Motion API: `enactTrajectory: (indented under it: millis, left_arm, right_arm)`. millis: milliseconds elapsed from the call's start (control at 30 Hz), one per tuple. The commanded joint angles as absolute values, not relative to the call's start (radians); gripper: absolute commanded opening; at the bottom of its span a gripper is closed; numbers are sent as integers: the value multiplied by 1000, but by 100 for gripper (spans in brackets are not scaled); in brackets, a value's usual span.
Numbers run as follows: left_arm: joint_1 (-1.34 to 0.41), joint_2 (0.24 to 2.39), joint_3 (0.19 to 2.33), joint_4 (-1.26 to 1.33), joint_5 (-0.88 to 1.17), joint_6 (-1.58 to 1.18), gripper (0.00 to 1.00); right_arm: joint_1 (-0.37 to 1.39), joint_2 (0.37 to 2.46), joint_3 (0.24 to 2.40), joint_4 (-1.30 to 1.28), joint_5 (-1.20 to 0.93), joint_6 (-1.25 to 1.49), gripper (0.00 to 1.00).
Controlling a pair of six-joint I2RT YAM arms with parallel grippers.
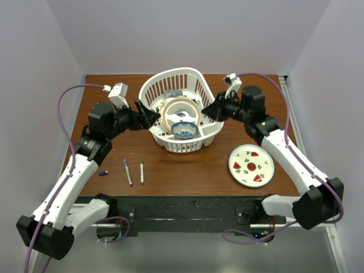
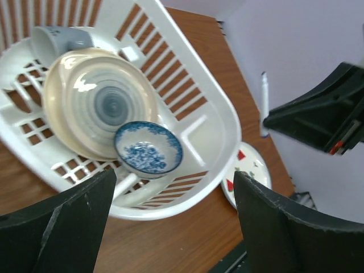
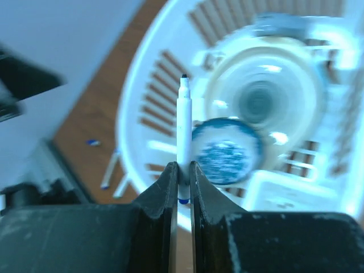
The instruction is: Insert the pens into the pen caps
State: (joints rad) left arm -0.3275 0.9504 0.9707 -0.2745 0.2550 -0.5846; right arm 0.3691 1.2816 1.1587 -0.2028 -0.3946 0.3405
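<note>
My right gripper (image 3: 182,170) is shut on a white-barrelled pen (image 3: 183,122) near its blue end, its dark tip pointing away, in the air over the white basket's rim. This pen also shows in the left wrist view (image 2: 264,102). My left gripper (image 2: 173,222) is open and empty, just left of the basket (image 1: 149,91). Two more pens lie on the table at the front left, one (image 1: 127,172) with a dark end and one (image 1: 141,170) with a green end. A blue cap (image 1: 103,173) lies left of them. No green or greyish loose cap shows.
The white basket (image 2: 227,122) holds a cream plate (image 1: 177,111), a blue-patterned bowl (image 1: 185,130) and a grey cup (image 2: 60,38). A strawberry-print plate (image 1: 251,165) lies at the front right. The table's near edge has a black rail (image 1: 182,213).
</note>
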Motion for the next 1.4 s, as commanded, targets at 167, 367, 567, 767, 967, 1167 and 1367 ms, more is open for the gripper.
enactTrajectory:
  millis: [167,367,567,767,967,1167,1367]
  left_arm:
    - [-330,982,919,103,549,-755,87]
    - [-345,991,888,124,546,-773,83]
    - [-362,1003,882,135,537,-788,81]
    - [-382,1023,877,129,534,-798,69]
    - [-400,1035,862,153,561,-822,52]
    - [-405,1034,850,166,589,-836,16]
    - [-405,1037,857,166,607,-835,0]
  right_arm:
    - [586,1184,1026,69,-529,558,0]
    - [666,1192,1032,109,-488,575,0]
    - [709,1232,1055,126,-488,577,0]
    - [745,1256,1065,155,-474,583,0]
    - [756,1276,1074,161,-465,580,0]
    - [759,1285,1074,166,-468,578,0]
    - [759,1305,1086,126,-550,572,7]
